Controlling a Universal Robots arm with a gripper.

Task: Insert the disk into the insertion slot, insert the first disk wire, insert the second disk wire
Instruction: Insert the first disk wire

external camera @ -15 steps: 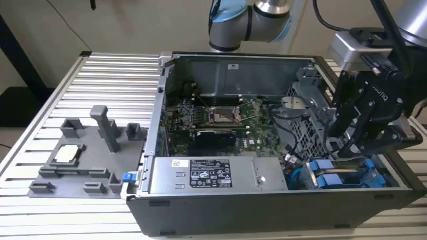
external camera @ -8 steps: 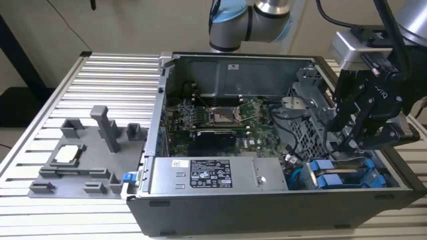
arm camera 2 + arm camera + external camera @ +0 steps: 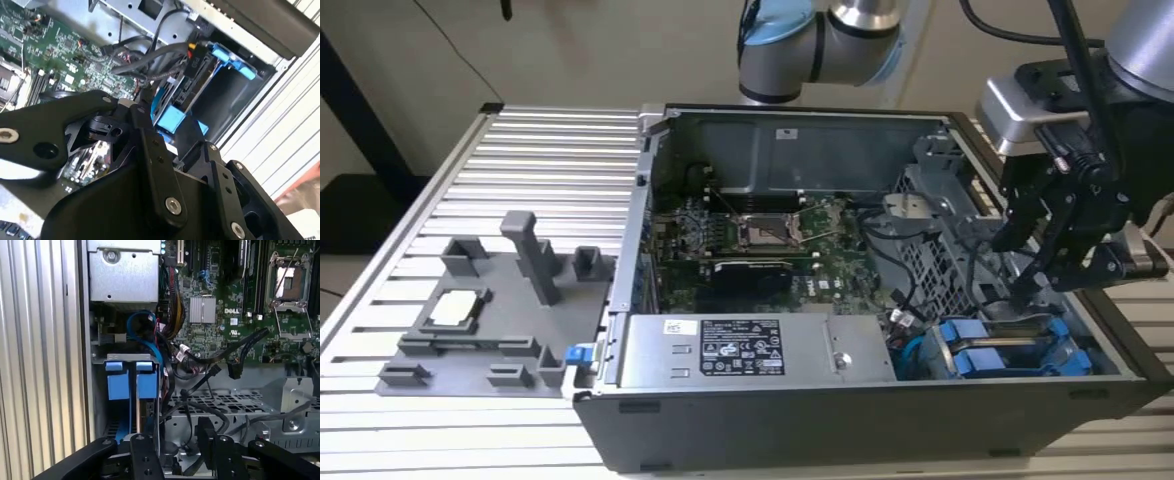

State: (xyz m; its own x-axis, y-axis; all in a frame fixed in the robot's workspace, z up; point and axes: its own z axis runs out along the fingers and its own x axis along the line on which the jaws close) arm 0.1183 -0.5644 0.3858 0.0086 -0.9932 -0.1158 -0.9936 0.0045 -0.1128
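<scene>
A table (image 3: 534, 150) of ribbed aluminium slats carries an open computer case (image 3: 854, 420) lying on its side. The robot arm (image 3: 821, 45) rises behind the case. Inside, a silver power supply (image 3: 734, 350) with a white label lies along the near wall, and the green motherboard (image 3: 774, 250) lies behind it. On the exterior view's left, a grey fixture (image 3: 494, 290) sits on the table, right beside the case.

At the case's corner on the exterior view's right is the drive bay (image 3: 1074, 350), which holds two blue-carriered drives on edge, side by side. In the first wrist view, the disk (image 3: 146, 385) appears to be the one nearer the motherboard. Its bright blue plastic carrier shows as a flat rectangular tab, with a thin strip of silver metal running from it toward the camera. It sits in the bay slot, just beside the other carrier (image 3: 114, 382), which lies against the case wall.

The black gripper (image 3: 1027, 295) hangs over the bay, close above the blue carriers. It is partly open and holds nothing. A blue cable (image 3: 135, 320) loops between the bay and the power supply, and black cables (image 3: 225, 352) trail across the motherboard's edge near the disk.
</scene>
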